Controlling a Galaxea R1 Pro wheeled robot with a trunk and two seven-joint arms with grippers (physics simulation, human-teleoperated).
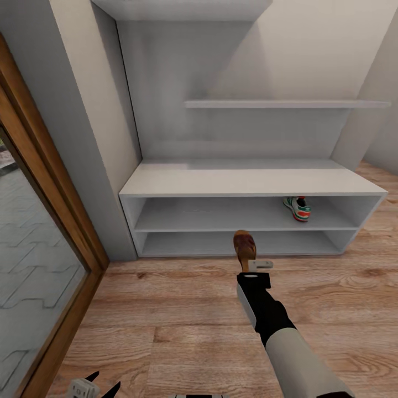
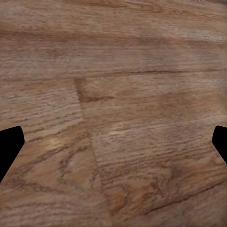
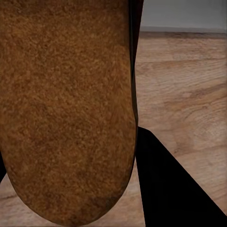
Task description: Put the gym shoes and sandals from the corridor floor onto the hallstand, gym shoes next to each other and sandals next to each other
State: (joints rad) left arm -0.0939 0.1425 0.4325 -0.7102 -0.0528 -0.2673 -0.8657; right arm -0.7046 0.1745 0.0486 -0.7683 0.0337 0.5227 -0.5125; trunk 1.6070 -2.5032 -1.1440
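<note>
Right jaws: closed around a brown sandal (image 1: 244,247), held above the floor (image 1: 166,309) just before the shoe rack (image 1: 243,182).
Left jaws: spread wide, holding nothing.
Sneaker (image 1: 298,208): on the upper shelf, beyond the right jaws.

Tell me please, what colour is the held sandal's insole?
Tan-brown, clearest in the right wrist view: sandal.

A gym shoe (image 1: 298,208) sits in the hallstand's (image 1: 249,182) upper slot, right.
</note>
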